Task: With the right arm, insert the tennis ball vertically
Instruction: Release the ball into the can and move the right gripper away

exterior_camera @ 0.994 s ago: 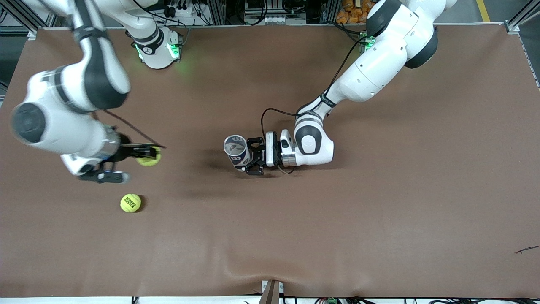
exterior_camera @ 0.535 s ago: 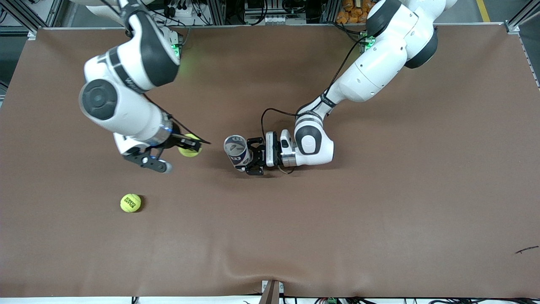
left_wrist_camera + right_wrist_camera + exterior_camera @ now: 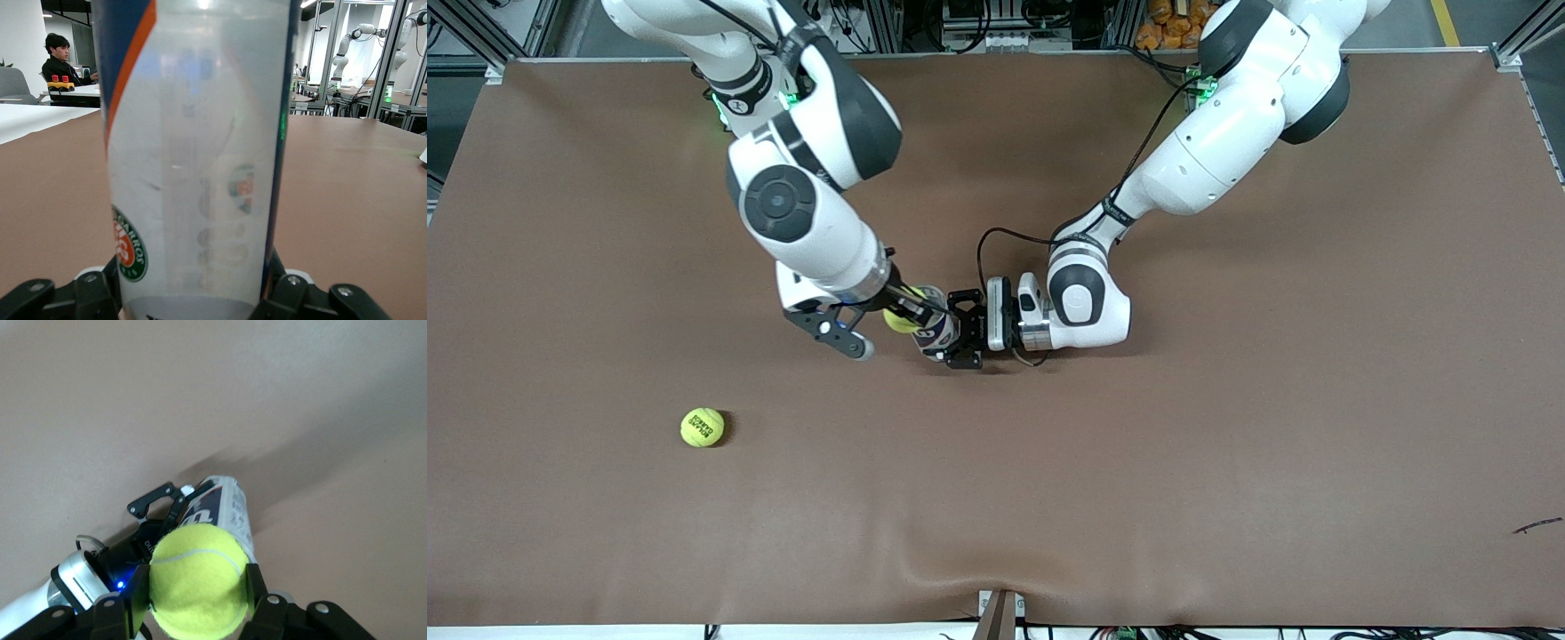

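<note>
My right gripper [image 3: 903, 317] is shut on a yellow tennis ball [image 3: 895, 321], which hangs over the open mouth of a clear tube [image 3: 935, 336] with blue and white print. The tube stands upright on the brown table [image 3: 1227, 444], and my left gripper [image 3: 961, 334] is shut on its lower part. In the right wrist view the tennis ball [image 3: 197, 577] sits between the fingers of my right gripper [image 3: 197, 585], with the tube [image 3: 225, 505] just below it. In the left wrist view the tube [image 3: 200, 167] fills the middle, with my left gripper [image 3: 195, 297] clamped around its base.
A second tennis ball [image 3: 702, 427] lies loose on the table, nearer the front camera and toward the right arm's end. A small dark scrap [image 3: 1536, 526] lies near the table's front corner at the left arm's end.
My right arm has swung the tennis ball from the right arm's end of the table to over the tube. The left arm, the tube and the loose ball have not moved.
</note>
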Robot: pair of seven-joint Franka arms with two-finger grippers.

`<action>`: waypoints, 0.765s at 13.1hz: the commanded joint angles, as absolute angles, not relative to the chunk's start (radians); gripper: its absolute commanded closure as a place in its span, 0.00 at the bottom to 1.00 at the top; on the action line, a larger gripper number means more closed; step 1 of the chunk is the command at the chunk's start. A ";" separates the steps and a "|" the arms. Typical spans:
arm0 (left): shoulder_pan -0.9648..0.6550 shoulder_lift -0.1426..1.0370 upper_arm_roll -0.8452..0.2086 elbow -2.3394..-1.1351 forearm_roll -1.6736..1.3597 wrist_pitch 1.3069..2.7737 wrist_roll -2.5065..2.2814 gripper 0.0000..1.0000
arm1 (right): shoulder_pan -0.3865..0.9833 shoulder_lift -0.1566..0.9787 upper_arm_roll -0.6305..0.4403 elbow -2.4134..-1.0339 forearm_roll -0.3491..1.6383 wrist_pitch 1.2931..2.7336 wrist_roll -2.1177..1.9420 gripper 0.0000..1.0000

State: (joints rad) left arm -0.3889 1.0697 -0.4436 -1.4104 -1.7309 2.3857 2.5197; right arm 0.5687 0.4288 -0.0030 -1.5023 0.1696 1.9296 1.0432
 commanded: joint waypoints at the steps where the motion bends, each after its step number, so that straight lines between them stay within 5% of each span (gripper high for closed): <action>1: -0.387 1.085 -0.448 -1.399 -1.753 2.391 2.559 0.23 | 0.595 0.445 -0.017 -1.471 0.170 1.919 1.071 0.39; 6: -0.385 1.083 -0.448 -1.399 -1.750 2.391 2.559 0.23 | 0.594 0.462 -0.020 -1.486 0.170 1.884 1.075 0.36; 8: -0.385 1.085 -0.448 -1.399 -1.752 2.388 2.559 0.23 | 0.591 0.463 -0.021 -1.486 0.170 1.870 1.075 0.00; 10: -0.385 1.083 -0.448 -1.399 -1.752 2.388 2.559 0.23 | 0.586 0.462 -0.020 -1.482 0.170 1.870 1.088 0.00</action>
State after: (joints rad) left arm -0.3888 1.0698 -0.4437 -1.4099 -1.7309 2.3858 2.5204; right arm 0.5870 0.4596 -0.0163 -1.5026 0.1695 1.8900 1.0616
